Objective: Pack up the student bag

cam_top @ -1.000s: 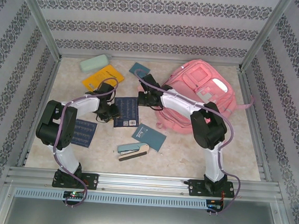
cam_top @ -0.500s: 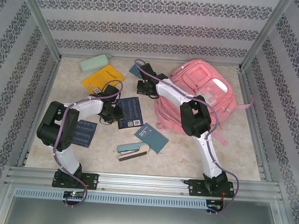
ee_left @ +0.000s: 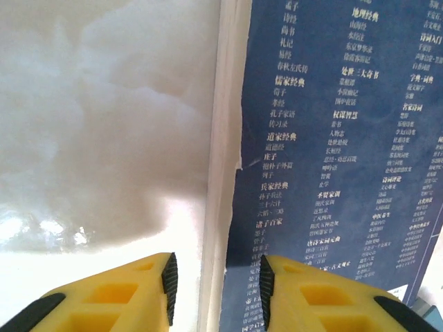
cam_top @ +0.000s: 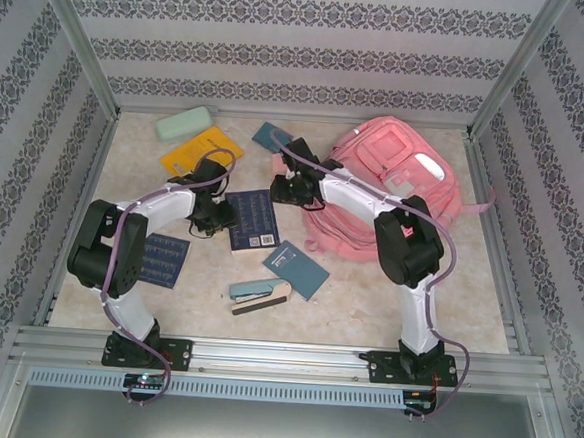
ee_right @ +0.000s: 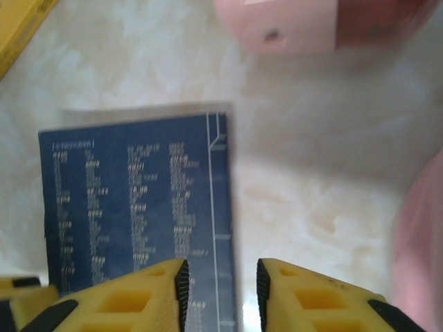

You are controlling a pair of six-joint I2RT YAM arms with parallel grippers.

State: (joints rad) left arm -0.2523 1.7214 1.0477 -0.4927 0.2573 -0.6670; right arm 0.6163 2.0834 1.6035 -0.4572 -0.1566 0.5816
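Observation:
The student bag, a large pink backpack, lies at the back right of the table. A dark blue book with white lettering lies flat just left of it. My left gripper is at the book's left side. In the left wrist view it is open, and the book's pale page edge runs between the fingers without touching them. My right gripper hovers at the book's far right corner. It is open over the right edge of the book, with the pink bag just beyond.
A green pencil case, a yellow book and a teal booklet lie at the back left. A blue notebook, a teal notebook and a stapler lie nearer the front. Patterned walls close in three sides.
My right gripper has gone from shut to open; it swung toward the back and returned to the book's corner. The left gripper has widened slightly at the book's left edge.

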